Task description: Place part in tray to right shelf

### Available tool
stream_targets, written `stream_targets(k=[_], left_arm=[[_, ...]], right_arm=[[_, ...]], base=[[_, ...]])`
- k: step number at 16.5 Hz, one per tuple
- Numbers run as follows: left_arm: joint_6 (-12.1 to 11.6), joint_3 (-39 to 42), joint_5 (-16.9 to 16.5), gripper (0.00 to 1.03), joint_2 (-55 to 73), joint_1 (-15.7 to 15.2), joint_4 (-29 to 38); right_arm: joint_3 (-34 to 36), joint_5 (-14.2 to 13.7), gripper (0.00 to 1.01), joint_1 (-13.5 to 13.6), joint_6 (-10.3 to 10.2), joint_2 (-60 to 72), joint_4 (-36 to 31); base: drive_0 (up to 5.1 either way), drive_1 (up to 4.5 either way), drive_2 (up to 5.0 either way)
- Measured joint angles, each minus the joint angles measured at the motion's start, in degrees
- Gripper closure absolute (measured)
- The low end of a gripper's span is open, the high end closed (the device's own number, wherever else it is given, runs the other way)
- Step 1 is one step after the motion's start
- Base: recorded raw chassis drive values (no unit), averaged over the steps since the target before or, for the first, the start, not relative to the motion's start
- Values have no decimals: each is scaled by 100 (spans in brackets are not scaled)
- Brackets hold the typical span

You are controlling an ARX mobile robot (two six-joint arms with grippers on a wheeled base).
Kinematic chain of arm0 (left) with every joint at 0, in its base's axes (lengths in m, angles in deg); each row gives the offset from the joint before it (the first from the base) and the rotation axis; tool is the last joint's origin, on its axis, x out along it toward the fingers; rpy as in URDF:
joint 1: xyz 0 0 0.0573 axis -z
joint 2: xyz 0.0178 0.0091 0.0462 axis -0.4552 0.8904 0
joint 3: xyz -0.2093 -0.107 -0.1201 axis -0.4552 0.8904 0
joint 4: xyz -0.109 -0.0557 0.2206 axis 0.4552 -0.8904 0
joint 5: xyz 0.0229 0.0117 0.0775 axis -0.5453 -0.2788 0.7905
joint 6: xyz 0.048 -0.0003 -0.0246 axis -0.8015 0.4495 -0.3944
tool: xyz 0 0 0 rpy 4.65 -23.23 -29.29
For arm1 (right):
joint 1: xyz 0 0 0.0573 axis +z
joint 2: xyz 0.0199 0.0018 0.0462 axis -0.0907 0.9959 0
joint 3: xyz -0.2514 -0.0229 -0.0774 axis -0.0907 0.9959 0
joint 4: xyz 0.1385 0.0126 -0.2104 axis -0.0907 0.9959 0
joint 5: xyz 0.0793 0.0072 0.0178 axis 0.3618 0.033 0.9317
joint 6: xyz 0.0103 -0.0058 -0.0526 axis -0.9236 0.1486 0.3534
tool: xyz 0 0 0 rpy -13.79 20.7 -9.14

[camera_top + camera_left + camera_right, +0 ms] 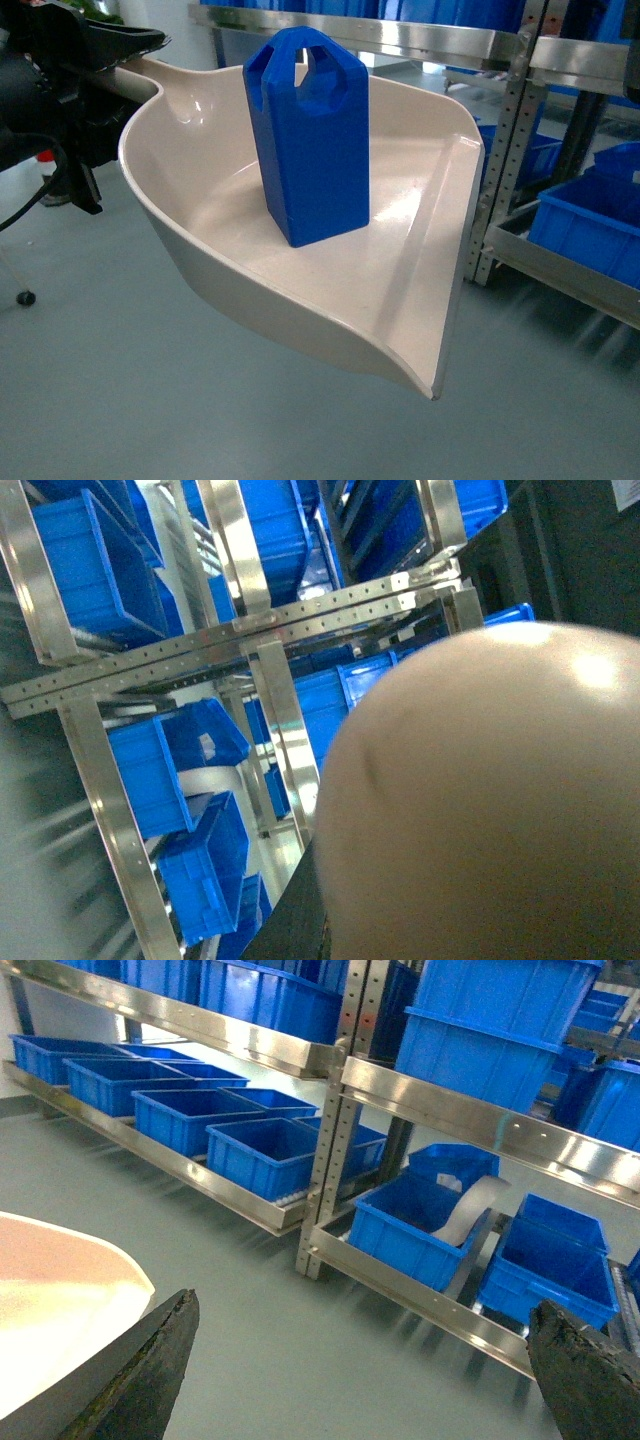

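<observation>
Standing upright in the middle of the cream tray (330, 300), the bright-blue part (310, 140) rests on the tray's floor, its looped top uppermost and its base clear of the curved walls. I carry the tray in the air above the grey floor (120, 400), its straight front lip turned to the right, toward the shelving. My left gripper (95, 50) sits at the tray's narrow handle end at the upper left, its jaws clamped there; my left wrist camera shows mostly the tray's rounded underside. My right gripper (370, 1360) has its two dark fingers (150, 1370) spread wide apart, holding nothing, with the tray's pale rim just beside the left one. Beyond them stands the right shelf (480, 1120), its shiny steel rail running above blue crates (415, 1220) on the lower level. One crate there holds a curled grey strip (470, 1205).
</observation>
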Motion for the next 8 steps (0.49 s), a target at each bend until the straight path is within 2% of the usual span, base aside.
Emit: stream_targets(k=[8], left_arm=[[0,0,-7,90,0,2,0]], right_arm=[[0,0,3,0,0,0,0]], base=[[-164,-164,-164]])
